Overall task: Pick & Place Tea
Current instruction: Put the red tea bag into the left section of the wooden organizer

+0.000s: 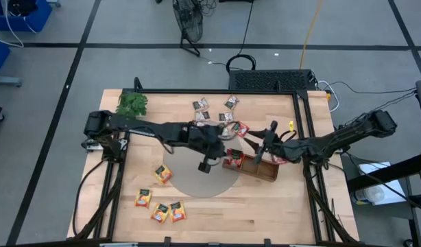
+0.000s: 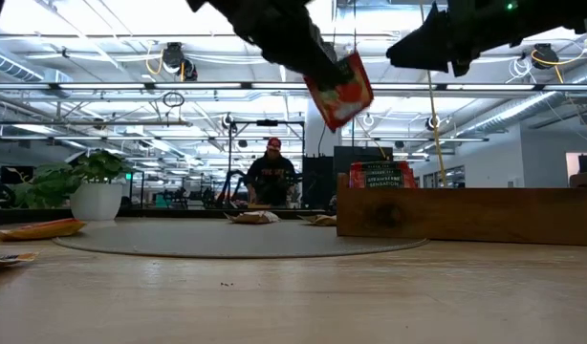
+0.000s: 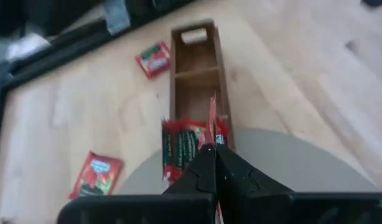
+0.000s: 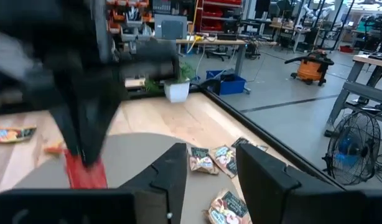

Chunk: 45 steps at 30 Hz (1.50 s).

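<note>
My left gripper point(image 2: 308, 67) is shut on a red tea sachet point(image 2: 339, 91), high above the near end of the long wooden tray point(image 2: 466, 212). In the left wrist view the sachet point(image 3: 211, 121) shows edge-on past the shut fingertips, over the tray point(image 3: 194, 68). Other red sachets point(image 3: 181, 146) stand upright in the tray's end compartment. My right gripper point(image 4: 209, 168) hovers open and holds nothing, at about the same height and above the tray point(image 1: 255, 167). My left gripper pinches the red sachet's upper edge point(image 3: 211, 142) between its two fingertips. The fingers slant down from the table's left side. The sachet hangs tilted below them, lifted clear of the tray and the table.
Orange-yellow sachets point(image 1: 162, 173) lie at the front left beside a grey round mat point(image 1: 197, 180). Grey-white sachets point(image 1: 200, 105) lie at the back middle. Loose red sachets point(image 1: 239, 128) lie near the tray. A green sprig point(image 1: 131, 103) stands at the far left corner.
</note>
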### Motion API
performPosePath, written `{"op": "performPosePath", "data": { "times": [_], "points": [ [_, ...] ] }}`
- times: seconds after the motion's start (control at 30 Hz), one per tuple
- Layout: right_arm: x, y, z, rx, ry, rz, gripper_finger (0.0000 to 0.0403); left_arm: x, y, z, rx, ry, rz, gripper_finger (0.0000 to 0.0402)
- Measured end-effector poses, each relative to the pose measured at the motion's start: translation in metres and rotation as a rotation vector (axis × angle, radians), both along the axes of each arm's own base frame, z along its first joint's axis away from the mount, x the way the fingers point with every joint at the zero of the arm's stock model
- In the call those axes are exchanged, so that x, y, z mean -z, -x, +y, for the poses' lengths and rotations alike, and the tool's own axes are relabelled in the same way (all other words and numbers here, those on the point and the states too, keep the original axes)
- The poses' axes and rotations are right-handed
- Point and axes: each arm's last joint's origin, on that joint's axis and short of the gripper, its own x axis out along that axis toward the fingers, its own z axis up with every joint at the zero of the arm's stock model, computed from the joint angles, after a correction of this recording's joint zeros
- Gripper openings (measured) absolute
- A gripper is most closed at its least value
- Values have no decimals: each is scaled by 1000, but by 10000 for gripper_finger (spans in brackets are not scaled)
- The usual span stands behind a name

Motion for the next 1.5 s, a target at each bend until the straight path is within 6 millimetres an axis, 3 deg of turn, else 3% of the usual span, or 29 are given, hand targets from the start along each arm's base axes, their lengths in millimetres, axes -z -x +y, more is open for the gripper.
{"op": "performPosePath", "data": {
  "times": [0.2,0.33,0.43,0.6,1.13,1.5],
  "points": [
    [-1,1,0,1,3,-1,123,17,-32,-3,31,-36,86,1],
    [0,1,0,1,4,4,125,37,-44,-1,11,-81,149,1],
    [0,1,0,1,11,7,124,41,-51,-2,6,-99,146,1],
    [1,1,0,0,21,23,121,51,-54,-1,-3,-113,175,1],
    [2,1,0,0,24,33,120,49,-55,-1,-12,-103,161,0],
    [3,2,0,2,19,44,117,81,-66,-1,-26,-93,196,2]
  ]
}}
